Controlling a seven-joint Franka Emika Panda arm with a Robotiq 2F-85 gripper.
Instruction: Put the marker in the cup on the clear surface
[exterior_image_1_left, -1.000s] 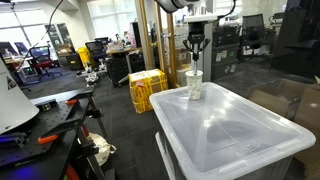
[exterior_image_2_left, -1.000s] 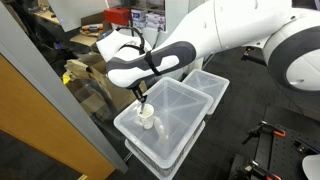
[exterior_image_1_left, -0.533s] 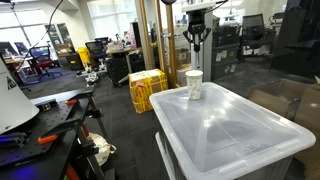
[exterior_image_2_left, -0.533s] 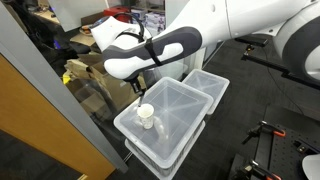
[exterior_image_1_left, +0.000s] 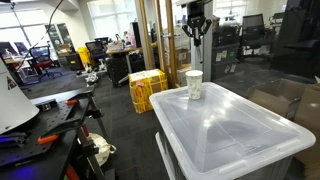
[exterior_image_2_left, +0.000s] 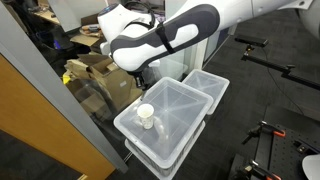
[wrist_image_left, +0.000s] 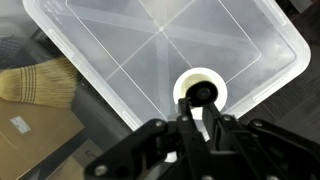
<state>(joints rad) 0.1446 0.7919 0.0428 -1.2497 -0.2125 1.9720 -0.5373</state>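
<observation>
The cup (exterior_image_1_left: 194, 85) stands upright near a corner of the clear surface (exterior_image_1_left: 230, 125), the whitish bin lid; it also shows in an exterior view (exterior_image_2_left: 146, 116). My gripper (exterior_image_1_left: 197, 33) hangs well above the cup, fingers pointing down and shut. In the wrist view the gripper (wrist_image_left: 200, 104) is right over the cup's white rim (wrist_image_left: 181, 90). A black round end, the marker (wrist_image_left: 200, 94), sits between the fingertips, seen end-on over the cup's mouth. The marker's length shows below the fingers.
Yellow crates (exterior_image_1_left: 147, 88) stand on the floor behind the bin. A second clear bin (exterior_image_2_left: 210, 85) sits beside the first. Cardboard boxes (exterior_image_2_left: 95, 75) and a straw brush (wrist_image_left: 40, 85) lie past the lid's edge. Office chairs and a cluttered bench fill the room's side.
The gripper has risen straight up from the cup's mouth to well above it and has stayed shut. The cup has not moved.
</observation>
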